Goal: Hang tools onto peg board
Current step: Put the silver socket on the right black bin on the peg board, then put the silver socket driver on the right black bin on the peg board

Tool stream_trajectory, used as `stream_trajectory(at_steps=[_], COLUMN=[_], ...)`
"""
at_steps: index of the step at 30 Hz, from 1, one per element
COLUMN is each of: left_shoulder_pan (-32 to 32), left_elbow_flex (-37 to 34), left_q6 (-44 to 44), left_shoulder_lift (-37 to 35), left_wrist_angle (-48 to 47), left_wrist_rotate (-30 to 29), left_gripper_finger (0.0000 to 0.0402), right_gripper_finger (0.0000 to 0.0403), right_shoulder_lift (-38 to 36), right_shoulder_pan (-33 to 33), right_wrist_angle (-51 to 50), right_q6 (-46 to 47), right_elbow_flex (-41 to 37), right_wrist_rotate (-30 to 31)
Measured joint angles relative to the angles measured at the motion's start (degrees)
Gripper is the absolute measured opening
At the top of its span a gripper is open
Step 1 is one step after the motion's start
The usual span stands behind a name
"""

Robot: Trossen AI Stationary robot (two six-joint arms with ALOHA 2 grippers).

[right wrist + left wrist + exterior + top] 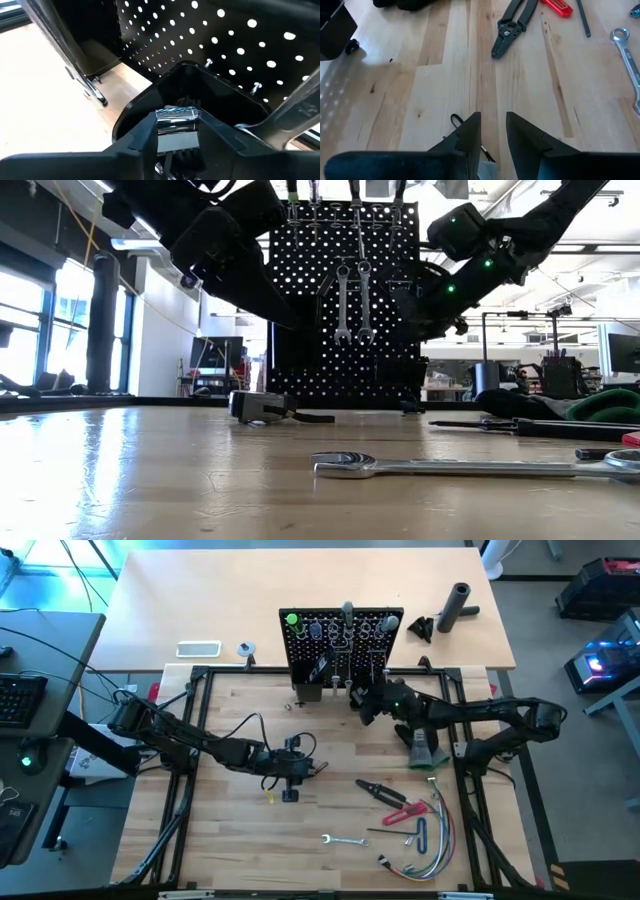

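My right gripper (176, 131) pinches a shiny metal tool (177, 121) at the peg board (340, 640), frame centre — left gripper (493, 131) slightly parted, low.

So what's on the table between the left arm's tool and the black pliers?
A small grey object with a black strap loop, right by the left tool; from there to the black pliers there is only bare wooden table, in both the high view and the left wrist view.

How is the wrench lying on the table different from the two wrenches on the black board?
The wrench on the table lies flat on the wood; the two wrenches on the peg board hang straight down from the peg board. The table wrench lies alone; the hanging ones are side by side. All three are shiny silver metal.
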Motion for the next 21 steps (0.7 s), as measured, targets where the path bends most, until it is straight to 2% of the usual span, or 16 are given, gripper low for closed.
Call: stream_trajectory(at_steps=[6,10,15,21], left_shoulder_pan=[0.0,0.0,0.0,0.0], left_elbow_flex=[0.0,0.0,0.0,0.0], left_q6=[-0.23,-0.48,-0.48,-0.44], left_shoulder_lift=[0.0,0.0,0.0,0.02], left_wrist_angle=[1.16,1.67,1.72,2.69], left_wrist_rotate=[0.0,0.0,0.0,0.0], left_gripper_finger=[0.0085,0.0085,0.0085,0.0085], right_gripper_finger=[0.0174,0.0203,0.0211,0.0212], right_shoulder_lift=[0.0,0.0,-2.64,-10.02], right_shoulder_pan=[0.0,0.03,2.13,7.85], right_wrist_angle=[0.17,0.26,-0.65,-4.28], right_q6=[-0.25,-0.25,-0.33,-1.37], right_elbow_flex=[0.0,0.0,0.0,0.0], right_wrist_rotate=[-0.09,-2.4,-4.45,-3.97])
